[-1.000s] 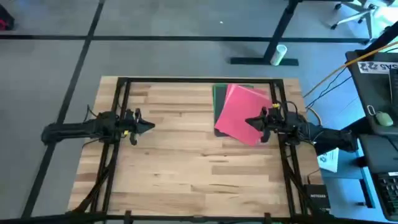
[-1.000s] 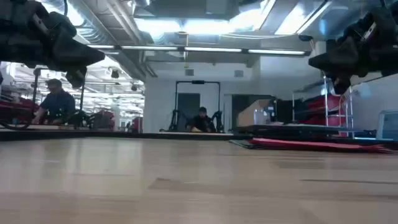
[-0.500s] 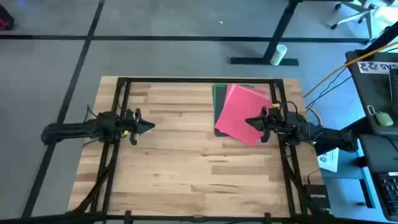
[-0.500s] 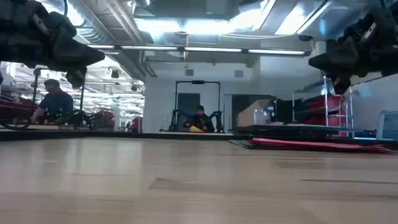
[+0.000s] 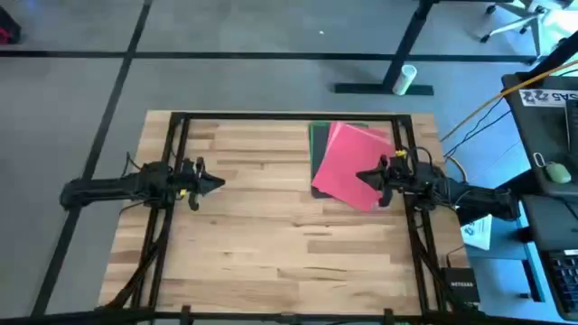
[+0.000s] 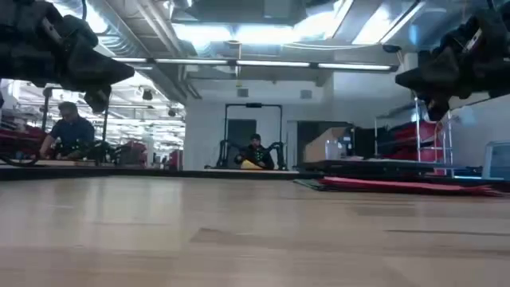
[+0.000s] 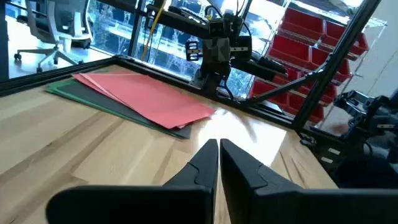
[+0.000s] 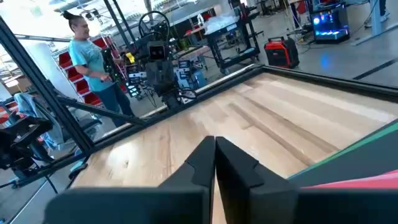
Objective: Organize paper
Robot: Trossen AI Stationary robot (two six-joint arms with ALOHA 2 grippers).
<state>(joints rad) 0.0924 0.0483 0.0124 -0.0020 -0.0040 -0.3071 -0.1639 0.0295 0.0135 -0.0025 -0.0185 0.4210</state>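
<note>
paper (image 5: 348, 162) lies in a skewed stack near the far right corner of the surface (image 5: 271, 235), red sheet uppermost. right hand (image 5: 366, 177) hovers over its near edge, fingers pressed together; left hand (image 5: 217, 183) likewise, waiting at the left edge. squaring not yet begun; next move likely calls for opening and descent.

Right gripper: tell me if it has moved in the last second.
No. In the high view the right gripper sits at the same spot over the red sheet's edge.

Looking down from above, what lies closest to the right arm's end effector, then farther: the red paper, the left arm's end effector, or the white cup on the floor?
From the right end effector:
1. Red paper, directly beneath it, on the table's right side.
2. White cup, on the floor beyond the table's far edge.
3. Left end effector, across the table, left side.
</note>
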